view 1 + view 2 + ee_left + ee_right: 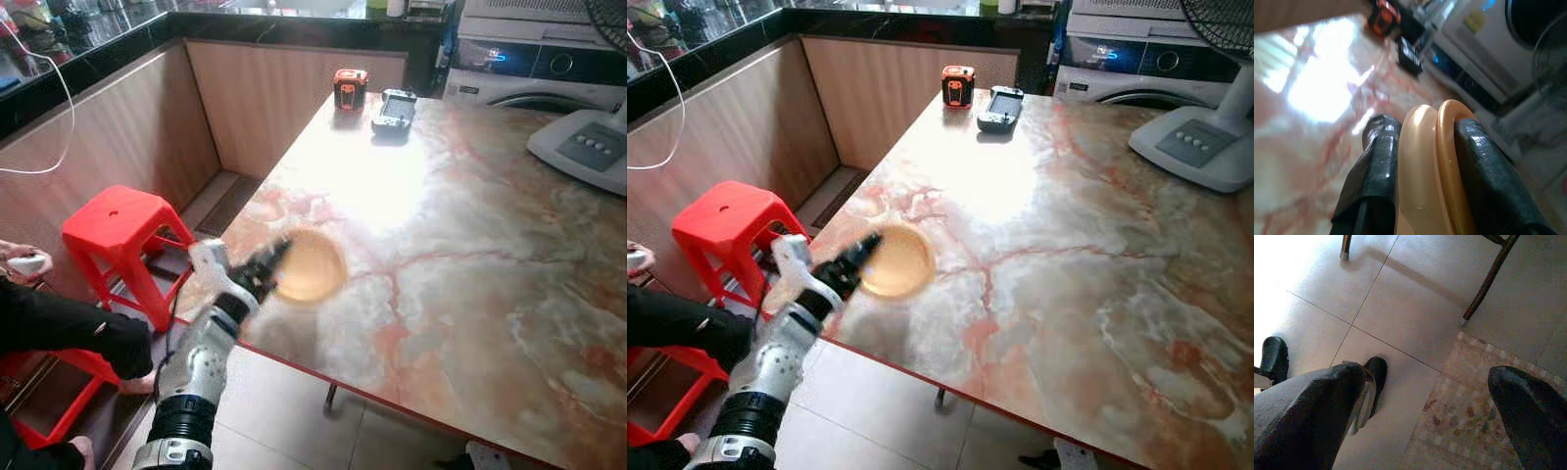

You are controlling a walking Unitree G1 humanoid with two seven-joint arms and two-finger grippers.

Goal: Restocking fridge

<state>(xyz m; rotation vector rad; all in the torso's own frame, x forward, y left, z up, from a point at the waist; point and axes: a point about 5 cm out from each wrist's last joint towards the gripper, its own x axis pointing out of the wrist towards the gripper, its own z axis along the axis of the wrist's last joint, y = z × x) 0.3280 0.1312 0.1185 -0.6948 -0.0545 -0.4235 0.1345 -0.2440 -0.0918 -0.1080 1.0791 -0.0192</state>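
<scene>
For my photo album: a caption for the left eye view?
Robot's left hand grips an orange plate on the marble table.

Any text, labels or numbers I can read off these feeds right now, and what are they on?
None can be read.
Orange and black device at the table's far edge: front marking too small.
Grey handheld unit beside it: screen blank from here.
Fan base: buttons carry no legible marks.
White appliance behind the table: lit display blurred.
Yellow sticker on that appliance, left wrist view: blurred.
</scene>
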